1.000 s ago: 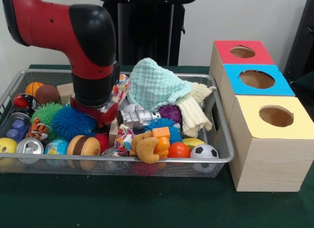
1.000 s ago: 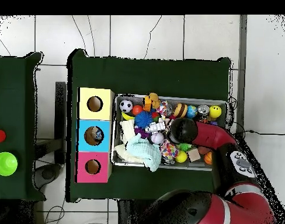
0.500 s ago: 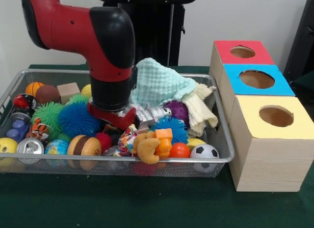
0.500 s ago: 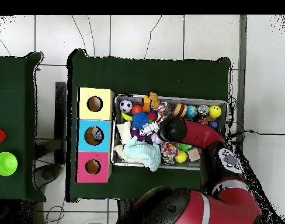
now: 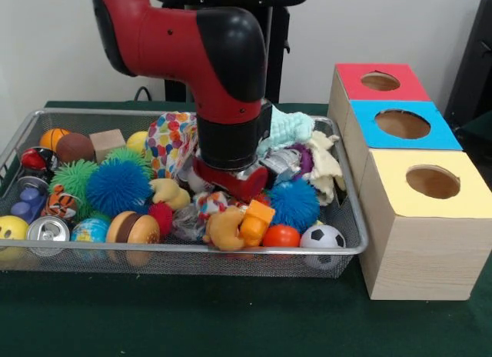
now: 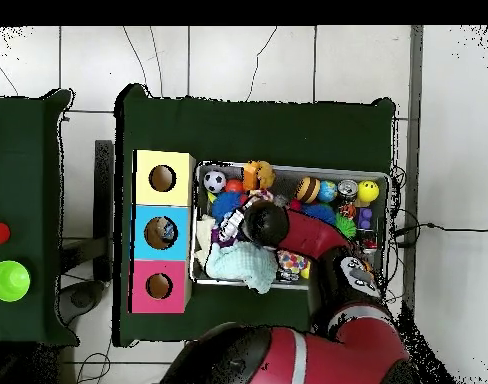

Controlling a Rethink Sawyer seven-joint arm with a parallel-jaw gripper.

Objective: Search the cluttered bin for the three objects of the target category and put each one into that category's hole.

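Green felt covers my table (image 5: 231,318), with the wire mesh bin (image 5: 350,218) of toys beside three wooden boxes whose tops are red (image 5: 380,81), blue (image 5: 403,125) and yellow (image 5: 430,180), each with a round hole. My arm (image 5: 219,57) reaches down into the middle of the bin, its gripper (image 5: 231,180) buried among the clutter, so I cannot tell how the fingers stand. Just right of it sit a blue spiky ball (image 5: 296,205), a mint knitted cloth (image 5: 288,128) and a soccer ball (image 5: 320,236). I cannot tell which category is the target.
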